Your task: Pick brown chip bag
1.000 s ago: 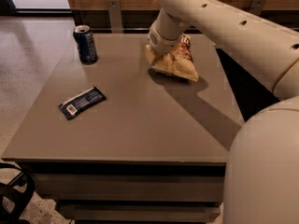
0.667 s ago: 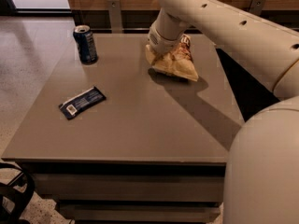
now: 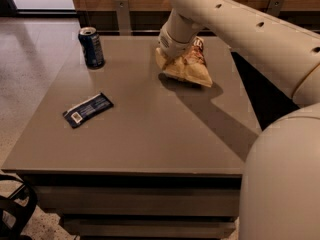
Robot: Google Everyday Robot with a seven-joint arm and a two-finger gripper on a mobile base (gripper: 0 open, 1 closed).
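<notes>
The brown chip bag point(image 3: 192, 64) lies at the far right of the grey table point(image 3: 150, 129). Its tan-yellow part faces me and a bit of its dark brown top shows behind the arm. My gripper point(image 3: 172, 55) is down on the bag's left end, touching it, and the cream wrist above covers most of it. The bag looks tilted, with a shadow under its front edge.
A blue drink can point(image 3: 92, 47) stands at the table's far left corner. A flat dark blue wrapper point(image 3: 88, 109) lies at the left middle. My arm and base point(image 3: 280, 174) fill the right side. A wooden wall runs behind the table.
</notes>
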